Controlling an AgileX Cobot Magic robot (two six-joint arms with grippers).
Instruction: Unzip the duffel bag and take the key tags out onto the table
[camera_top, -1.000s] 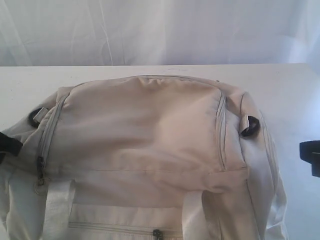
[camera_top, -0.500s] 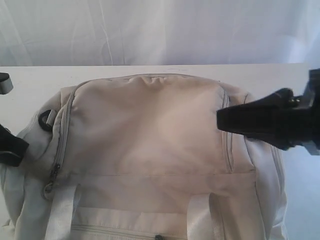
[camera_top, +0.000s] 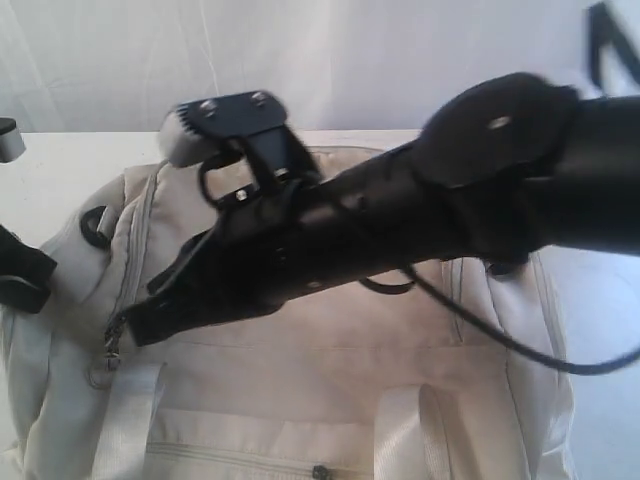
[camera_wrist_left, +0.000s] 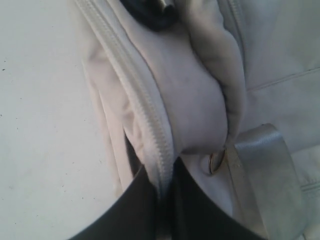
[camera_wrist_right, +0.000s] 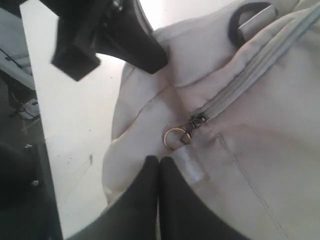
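The duffel bag (camera_top: 330, 390) lay on the white table (camera_top: 60, 170) and filled most of the exterior view, with a webbing handle (camera_top: 120, 420) on its near face. The zipper (camera_wrist_right: 250, 80) was closed along its whole visible run. Its slider (camera_wrist_right: 197, 121) sat at the end of the track, at the bag's left-hand end. A metal pull ring (camera_wrist_right: 174, 136) hung from the slider and rested on the fabric. A black D-ring (camera_wrist_right: 233, 25) was fixed beyond the zipper at the same end.

The right arm (camera_top: 420, 210) extended across the top of the bag from right to left. The right gripper (camera_wrist_right: 159, 162) had its jaws pressed together with nothing between them. Its tips stood just beside the pull ring, apart from it.

The left gripper (camera_wrist_left: 161, 172) was positioned at the bag's left end. Its jaws were clamped on a raised fold of the duffel bag along a zippered seam. Bare table surface showed directly beside that fold.
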